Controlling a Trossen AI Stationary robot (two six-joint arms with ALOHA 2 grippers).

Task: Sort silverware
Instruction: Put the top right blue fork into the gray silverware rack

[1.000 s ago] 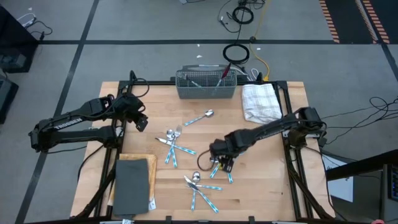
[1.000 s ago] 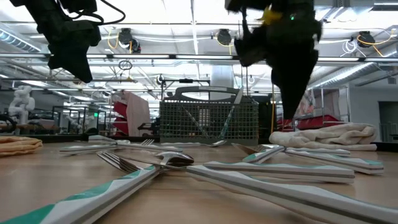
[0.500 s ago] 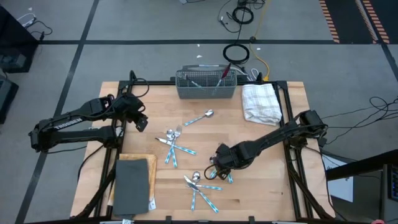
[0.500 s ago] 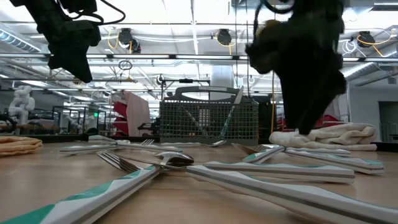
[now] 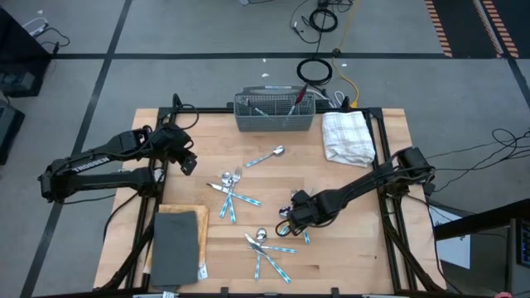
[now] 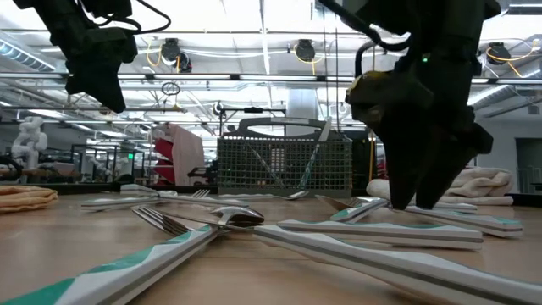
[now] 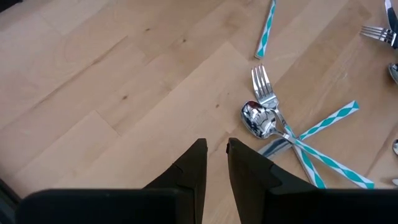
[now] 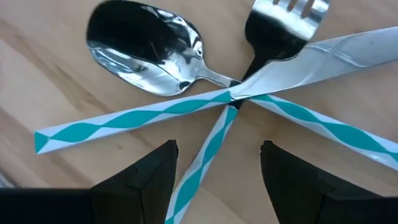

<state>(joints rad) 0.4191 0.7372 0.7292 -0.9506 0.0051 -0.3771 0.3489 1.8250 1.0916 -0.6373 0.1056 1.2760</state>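
Your right gripper (image 8: 214,163), fingers spread, straddles a teal-striped fork handle (image 8: 205,158); the grey wire-mesh basket (image 5: 275,112) holds several upright utensils.

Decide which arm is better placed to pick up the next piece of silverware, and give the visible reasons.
Right. The right gripper hangs open directly over a crossed fork, spoon and knife. The left gripper waits slightly open near the table's left edge.

The right gripper (image 8: 214,165) hangs low with its fingers apart, and a crossed spoon (image 8: 149,53), fork (image 8: 277,25) and knife (image 8: 323,56) lie directly under it. More silverware (image 5: 232,192) lies near. Bare table (image 5: 364,240) is free toward the right edge. The grey basket (image 5: 275,112) and towel (image 5: 346,136) block the far side, probably.
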